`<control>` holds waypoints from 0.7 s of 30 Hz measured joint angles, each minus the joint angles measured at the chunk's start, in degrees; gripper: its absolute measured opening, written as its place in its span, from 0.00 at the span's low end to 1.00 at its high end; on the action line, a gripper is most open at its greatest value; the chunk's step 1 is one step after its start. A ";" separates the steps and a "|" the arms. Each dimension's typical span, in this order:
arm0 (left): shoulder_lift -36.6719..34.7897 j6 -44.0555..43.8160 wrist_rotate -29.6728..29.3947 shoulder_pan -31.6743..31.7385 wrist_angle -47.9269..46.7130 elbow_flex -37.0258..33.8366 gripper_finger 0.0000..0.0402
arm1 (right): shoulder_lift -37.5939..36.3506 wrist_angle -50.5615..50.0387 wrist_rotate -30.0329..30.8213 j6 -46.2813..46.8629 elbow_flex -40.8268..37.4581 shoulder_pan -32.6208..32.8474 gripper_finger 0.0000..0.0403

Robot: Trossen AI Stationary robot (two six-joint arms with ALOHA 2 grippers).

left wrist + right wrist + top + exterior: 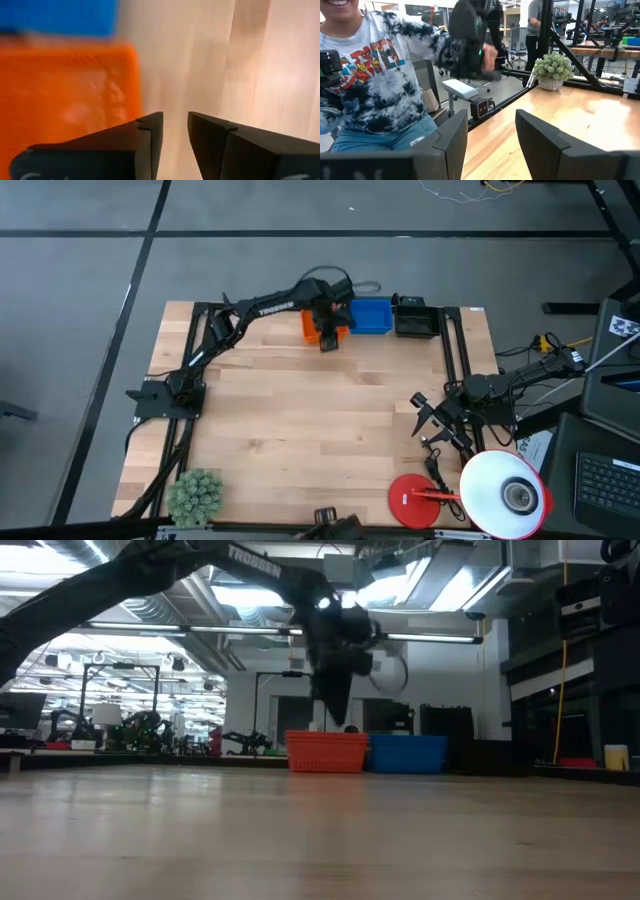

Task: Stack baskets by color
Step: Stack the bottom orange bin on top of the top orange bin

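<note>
Orange basket sits half hidden beneath the left gripper.

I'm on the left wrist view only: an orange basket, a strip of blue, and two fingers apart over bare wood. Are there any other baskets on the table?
Observer: Yes. A black basket sits at the table's far edge. It is in one row with the blue basket in the middle and the orange basket on the left.
Operator: Where is the left gripper relative to the orange one?
Observer: The left gripper is over its near edge. In the low view it points down just above the rim and holds nothing.
Operator: And the other arm?
Observer: The right gripper waits by the table's right edge, fingers open, well away from the baskets.
</note>
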 joint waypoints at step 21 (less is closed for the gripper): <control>-0.07 -0.88 -8.64 1.82 11.65 -15.10 0.20 | -0.04 -0.13 0.00 1.37 0.00 0.01 0.42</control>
